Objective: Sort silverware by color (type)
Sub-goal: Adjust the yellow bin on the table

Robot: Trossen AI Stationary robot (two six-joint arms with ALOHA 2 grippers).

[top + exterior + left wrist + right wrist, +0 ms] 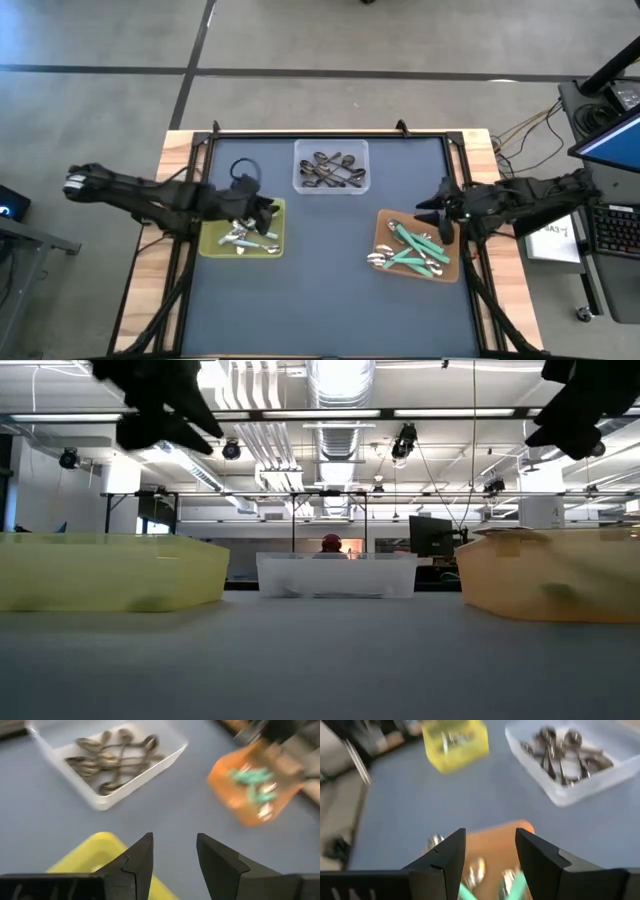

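Note:
Dark metal spoons lie in the clear tray at the far middle. Pale-blue-handled pieces lie in the yellow tray at the left. Teal-handled pieces lie in the orange-brown tray at the right. My left gripper is open and empty above the yellow tray's far right corner; its fingers show in the left wrist view. My right gripper is open and empty above the orange-brown tray's far edge; its fingers show in the right wrist view.
A black frame runs around the blue-grey table top. A coiled black cable rises from my left gripper. Bare table lies between the trays and toward the near edge. A monitor and keyboard stand off the table's right side.

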